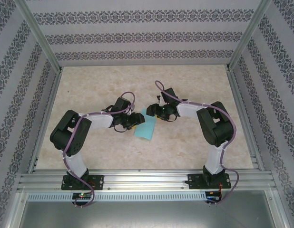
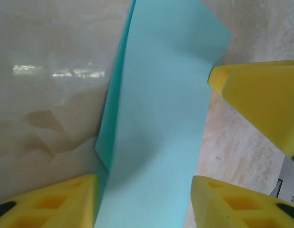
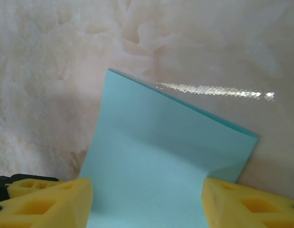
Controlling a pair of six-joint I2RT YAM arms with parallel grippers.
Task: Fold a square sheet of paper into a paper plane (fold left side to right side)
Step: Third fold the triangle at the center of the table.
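Paper (image 1: pixel 146 127) looks thin, limp, likely slippery, easily creased; pinch near free edge. Left gripper (image 2: pixel 142 180), right gripper (image 3: pixel 148 184): jaws spread, straddling paper, nothing pinched.

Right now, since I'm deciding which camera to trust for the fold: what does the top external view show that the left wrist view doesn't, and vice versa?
Top external adds: the left gripper and right gripper meeting over the square sheet of paper mid-table. Left wrist adds: a second layer along one edge of the sheet, lying between open yellow fingers. Shared: the turquoise paper on the marbled table.
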